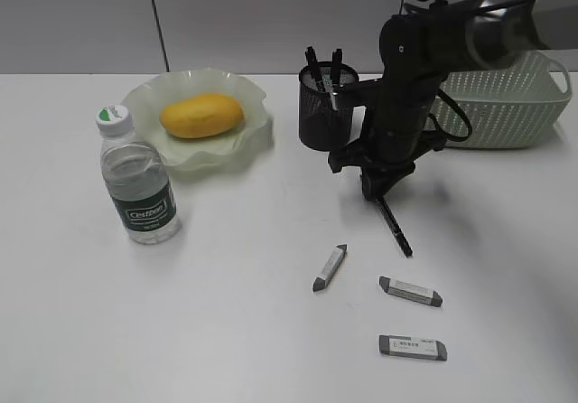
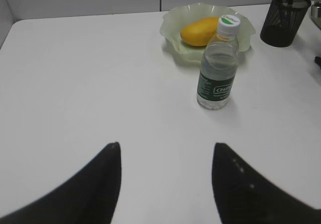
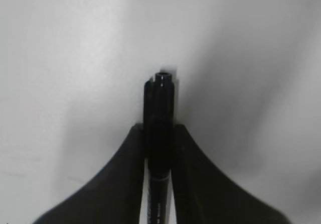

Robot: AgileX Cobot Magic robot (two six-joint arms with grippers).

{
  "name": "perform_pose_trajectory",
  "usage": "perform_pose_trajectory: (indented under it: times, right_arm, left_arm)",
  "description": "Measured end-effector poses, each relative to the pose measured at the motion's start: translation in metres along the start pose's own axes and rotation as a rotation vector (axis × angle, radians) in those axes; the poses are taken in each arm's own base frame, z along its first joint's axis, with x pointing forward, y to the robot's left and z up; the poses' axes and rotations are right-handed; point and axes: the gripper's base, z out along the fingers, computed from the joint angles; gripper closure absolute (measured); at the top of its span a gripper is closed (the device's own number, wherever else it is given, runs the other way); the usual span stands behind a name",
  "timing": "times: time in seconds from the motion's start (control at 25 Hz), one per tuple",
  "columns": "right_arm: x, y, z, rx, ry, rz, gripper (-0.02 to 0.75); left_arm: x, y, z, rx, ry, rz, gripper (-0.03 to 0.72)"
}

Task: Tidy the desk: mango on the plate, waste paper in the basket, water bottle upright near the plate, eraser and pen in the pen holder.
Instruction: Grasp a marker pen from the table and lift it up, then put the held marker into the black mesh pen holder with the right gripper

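Note:
The mango (image 1: 201,115) lies on the pale green ruffled plate (image 1: 250,146); both also show in the left wrist view, mango (image 2: 199,31) and plate (image 2: 173,33). The water bottle (image 1: 136,179) stands upright in front of the plate, also in the left wrist view (image 2: 217,66). The black mesh pen holder (image 1: 321,114) holds pens. My right gripper (image 1: 379,191) is shut on a black pen (image 1: 395,227), also in the right wrist view (image 3: 159,118), still lying on the desk (image 1: 181,331). Three grey erasers (image 1: 330,268) (image 1: 410,291) (image 1: 412,348) lie in front. My left gripper (image 2: 165,148) is open and empty. No waste paper shows.
The sage-green basket (image 1: 506,105) stands at the back right, behind my right arm. The pen holder also shows at the far right of the left wrist view (image 2: 285,17).

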Motion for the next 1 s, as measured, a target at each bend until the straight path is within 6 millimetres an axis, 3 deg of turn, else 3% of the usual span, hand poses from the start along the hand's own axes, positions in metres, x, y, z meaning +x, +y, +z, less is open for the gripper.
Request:
perform_pose_trajectory:
  times: [0.08, 0.2, 0.28, 0.4, 0.44, 0.48, 0.6, 0.8, 1.0]
  right_arm:
    - [-0.003, 0.0, -0.01, -0.001, -0.042, -0.003, 0.605]
    - [-0.009, 0.001, -0.057, -0.025, -0.268, 0.017, 0.605]
    - [-0.007, -0.001, -0.108, -0.043, -0.574, -0.005, 0.605]
    - [0.008, -0.002, -0.155, -0.1, -1.119, -0.102, 0.605]
    - [0.012, -0.004, -0.159, -0.122, -1.275, -0.119, 0.605]
    - [0.013, -0.005, -0.159, -0.135, -1.389, -0.117, 0.605]
    - [0.004, -0.011, -0.133, -0.126, -1.503, -0.032, 0.605]
    - [-0.017, -0.014, -0.077, -0.103, -1.469, 0.0, 0.606]
    - [-0.022, -0.014, -0.047, -0.099, -1.427, -0.01, 0.606]
  left_arm:
    - [0.0, 0.0, 0.0, 0.0, 0.0, 0.0, 0.258]
    - [0.0, 0.0, 0.0, 0.0, 0.0, 0.0, 0.258]
    - [0.0, 0.0, 0.0, 0.0, 0.0, 0.0, 0.258]
    - [0.0, 0.0, 0.0, 0.001, 0.0, 0.0, 0.266]
    - [0.0, 0.0, 0.0, 0.001, 0.0, 0.0, 0.27]
    - [0.0, 0.0, 0.0, 0.001, 0.0, 0.0, 0.273]
    - [0.0, 0.0, 0.0, 0.001, 0.0, 0.0, 0.275]
    - [0.0, 0.0, 0.0, 0.001, 0.0, 0.0, 0.276]
    - [0.0, 0.0, 0.0, 0.001, 0.0, 0.0, 0.276]
